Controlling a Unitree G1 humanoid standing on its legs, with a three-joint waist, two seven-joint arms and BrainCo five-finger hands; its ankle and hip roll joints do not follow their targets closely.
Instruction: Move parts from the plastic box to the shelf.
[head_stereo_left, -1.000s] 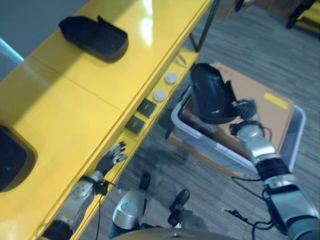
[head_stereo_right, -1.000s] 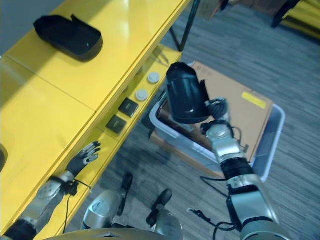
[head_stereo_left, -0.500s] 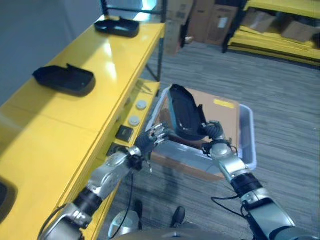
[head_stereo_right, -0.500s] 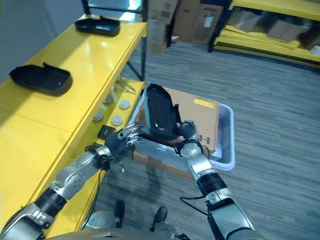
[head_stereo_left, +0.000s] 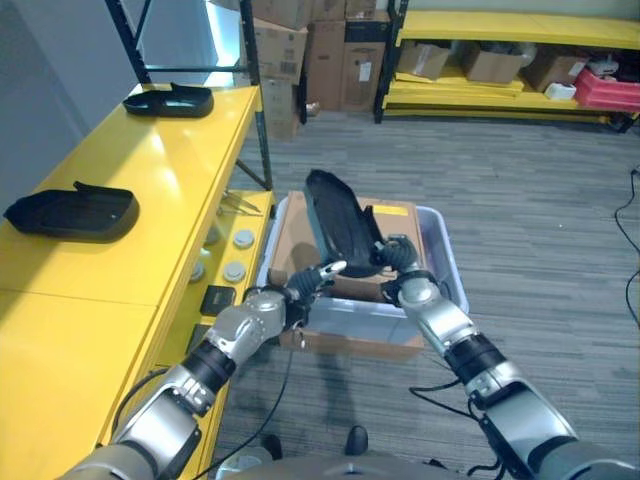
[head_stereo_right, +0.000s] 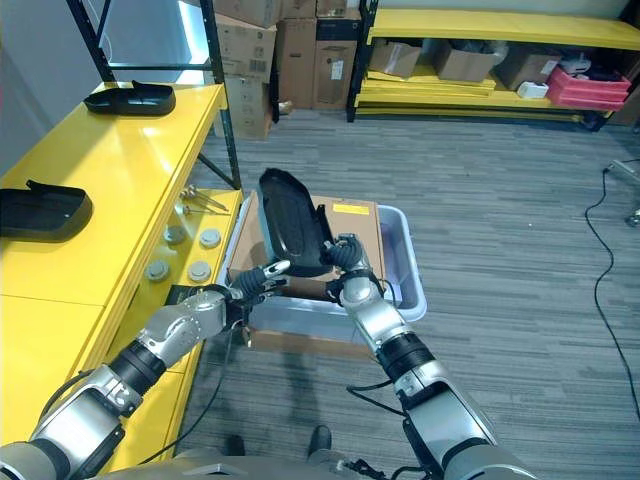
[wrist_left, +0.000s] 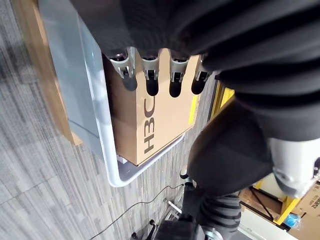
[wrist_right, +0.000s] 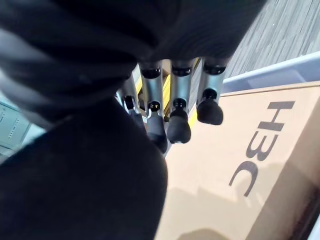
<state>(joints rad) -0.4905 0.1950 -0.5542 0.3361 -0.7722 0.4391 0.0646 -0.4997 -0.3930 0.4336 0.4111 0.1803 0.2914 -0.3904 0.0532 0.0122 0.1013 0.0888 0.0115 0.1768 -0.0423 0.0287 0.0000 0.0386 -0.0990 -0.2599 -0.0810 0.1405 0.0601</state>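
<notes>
Beside yellow shelf (head_stereo_left: 150, 190) (grey carpet (head_stereo_left: 540, 220)): plastic box (head_stereo_left: 440, 262), 1 black part (head_stereo_left: 68, 210).

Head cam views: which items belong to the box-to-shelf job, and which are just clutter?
Job:
- black part, held over the box by the right hand; left hand at its lower edge
- plastic box
- yellow shelf with two placed parts

Clutter:
- cardboard carton in the box
- round discs on the lower shelf
- cartons behind
</notes>
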